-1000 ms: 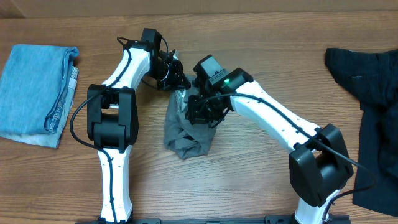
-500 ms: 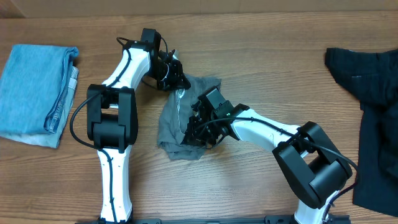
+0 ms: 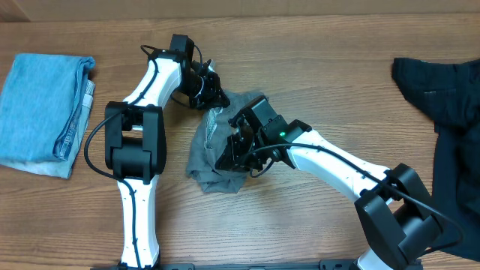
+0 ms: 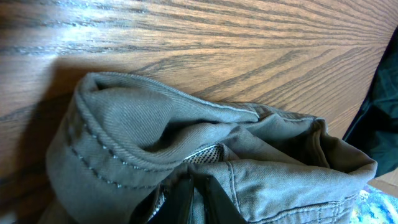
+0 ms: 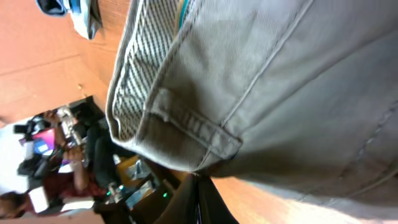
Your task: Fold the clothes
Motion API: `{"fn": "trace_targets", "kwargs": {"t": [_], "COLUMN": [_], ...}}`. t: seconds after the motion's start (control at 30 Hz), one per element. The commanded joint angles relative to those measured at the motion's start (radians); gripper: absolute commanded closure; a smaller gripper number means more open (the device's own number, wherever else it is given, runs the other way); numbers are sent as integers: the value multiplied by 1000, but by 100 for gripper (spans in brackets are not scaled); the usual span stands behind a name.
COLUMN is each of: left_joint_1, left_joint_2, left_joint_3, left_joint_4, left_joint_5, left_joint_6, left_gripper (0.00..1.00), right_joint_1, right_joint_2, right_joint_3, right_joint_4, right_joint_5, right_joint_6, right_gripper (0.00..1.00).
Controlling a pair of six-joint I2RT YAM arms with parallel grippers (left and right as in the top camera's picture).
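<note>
The mid-grey shorts [image 3: 208, 154] lie bunched in the middle of the table. My left gripper [image 3: 217, 101] is at their far edge, shut on a fold of the grey fabric [image 4: 155, 137] near the waistband. My right gripper [image 3: 234, 154] sits over the shorts' near half, shut on a waistband edge with a belt loop [image 5: 193, 127], lifted off the table. A folded light-blue garment [image 3: 41, 101] lies at the far left. A black garment [image 3: 446, 105] lies at the right edge.
Bare wooden tabletop [image 3: 315, 60] surrounds the shorts. The black garment also shows at the right edge of the left wrist view [image 4: 382, 118]. Both arm bases stand at the near table edge.
My right gripper has swung down and left from the shorts' middle toward their near end, carrying the fabric with it. The shorts have spread wider. The left gripper has stayed put.
</note>
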Motion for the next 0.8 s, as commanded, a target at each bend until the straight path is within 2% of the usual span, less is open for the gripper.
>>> {"fn": "trace_targets", "kwargs": {"t": [0.0, 0.1, 0.5, 0.67, 0.77], "left_joint_1": [5, 5, 6, 6, 7], "left_joint_2": [11, 11, 11, 11, 11], "left_joint_3": [-18, -18, -18, -18, -18], "left_joint_4": [2, 1, 7, 8, -4], "left_joint_5": [-37, -37, -37, -38, -42], "left_joint_6": [-6, -6, -6, -6, -4], "left_gripper": [89, 89, 88, 88, 88], "right_joint_1": [10, 10, 111, 110, 110], "right_joint_2": [-18, -18, 57, 152, 195], "right_joint_3": [21, 21, 21, 21, 21], "right_joint_4": [47, 138, 308, 546, 612], "right_joint_5": [74, 69, 70, -48, -99], "right_joint_6": [-23, -22, 84, 141, 199], "right_gripper": [96, 96, 96, 96, 96]}}
